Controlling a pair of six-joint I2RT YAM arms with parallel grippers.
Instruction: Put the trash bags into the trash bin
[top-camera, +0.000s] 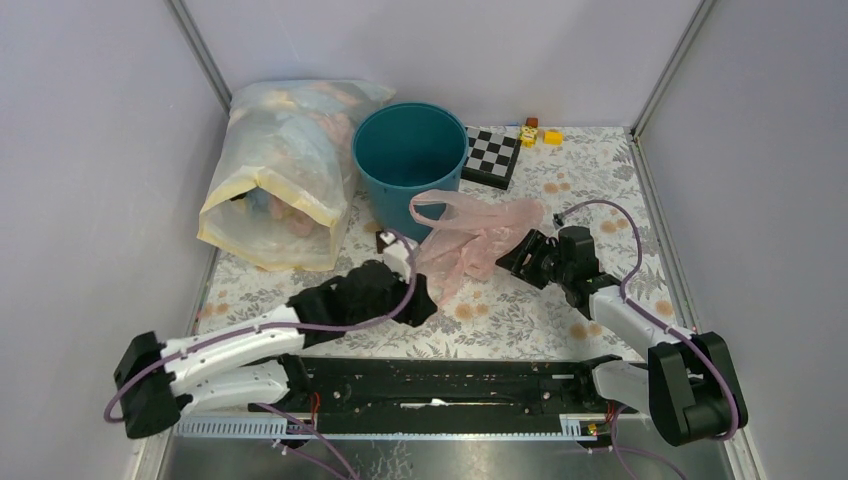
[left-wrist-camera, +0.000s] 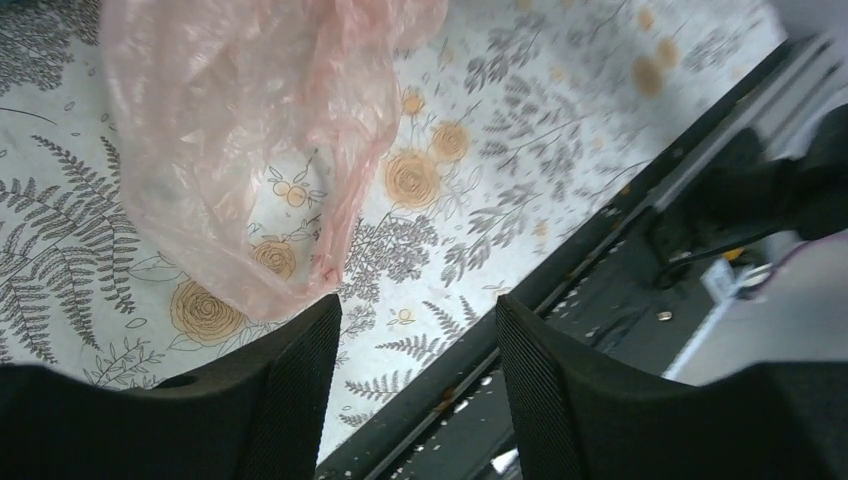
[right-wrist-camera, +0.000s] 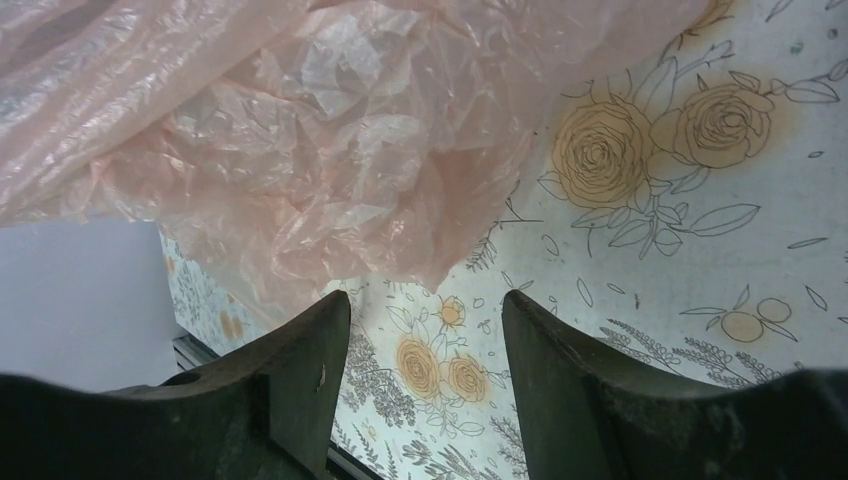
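Fingers (left-wrist-camera: 290, 390) of left gripper (left-wrist-camera: 415, 305): spread apart with nothing between them. Pink film lies just ahead of one tip.

Sack (top-camera: 285, 170): large, clear, yellowish-edged and stuffed with bags. Lies at the left of the floral table (top-camera: 520, 315), just beside the bin.

Trash bin (top-camera: 400, 195): round, teal, upright, toward the back of the table.

Trash bag (top-camera: 478, 238): pale pink, translucent, crumpled. Lies on the table just in front of the bin and outside it, between the two grippers, with one handle loop against the bin's wall.

Checkered board (top-camera: 492, 155): black and white, flat, just right of the bin.

Blocks (top-camera: 537, 133): small, yellow and orange, right of the board's back corner.

Right gripper (right-wrist-camera: 425, 300): fingers (right-wrist-camera: 590, 400) parted, gripping nothing. The bag's crinkled edge hangs just ahead of the tips.
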